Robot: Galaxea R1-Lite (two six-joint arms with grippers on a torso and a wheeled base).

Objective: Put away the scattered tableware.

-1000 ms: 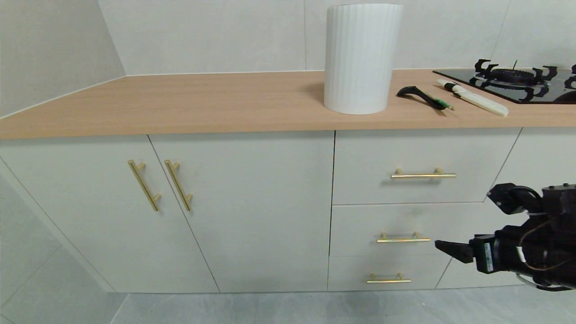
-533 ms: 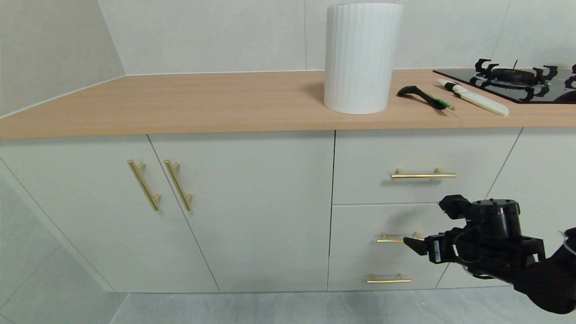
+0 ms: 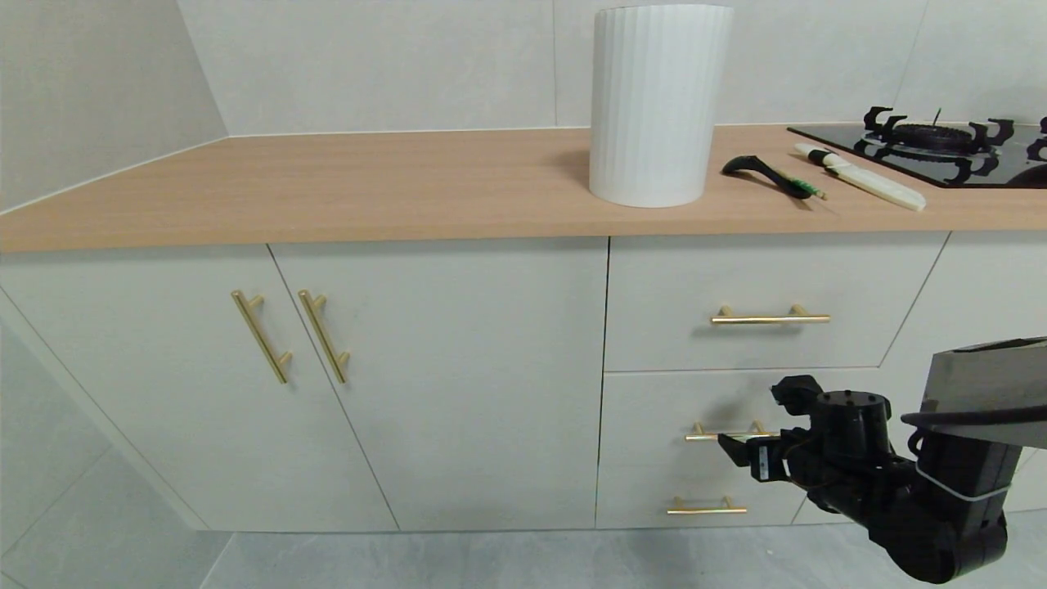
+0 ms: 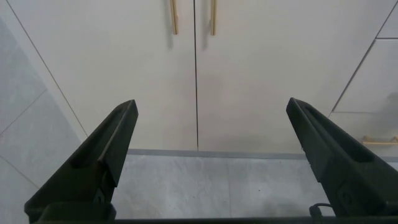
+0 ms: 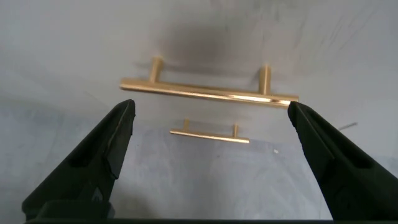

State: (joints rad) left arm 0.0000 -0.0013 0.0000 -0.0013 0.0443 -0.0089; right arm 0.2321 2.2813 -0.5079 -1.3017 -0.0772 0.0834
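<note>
On the wooden counter point(image 3: 368, 184) lie a black ladle point(image 3: 767, 175) and a white utensil with a dark band point(image 3: 859, 186), to the right of a tall white ribbed container point(image 3: 658, 106). My right gripper point(image 3: 748, 415) is open, low in front of the drawers, its fingers just short of the middle drawer's gold handle point(image 3: 730, 434). In the right wrist view that handle point(image 5: 208, 91) spans the gap of the open right gripper point(image 5: 209, 111), with nothing held. My left gripper point(image 4: 209, 107) is open and empty, facing the foot of the double cabinet doors point(image 4: 196, 74).
A black gas hob point(image 3: 932, 151) sits at the counter's right end. There is a top drawer handle point(image 3: 769, 318) and a bottom one point(image 3: 706, 509), all drawers shut. Two gold door handles point(image 3: 290, 335) hang on the shut left cabinet. Grey floor point(image 3: 491, 560) below.
My right arm has swung left from the picture's right edge to the middle drawer's handle, staying open. The counter items have not moved.
</note>
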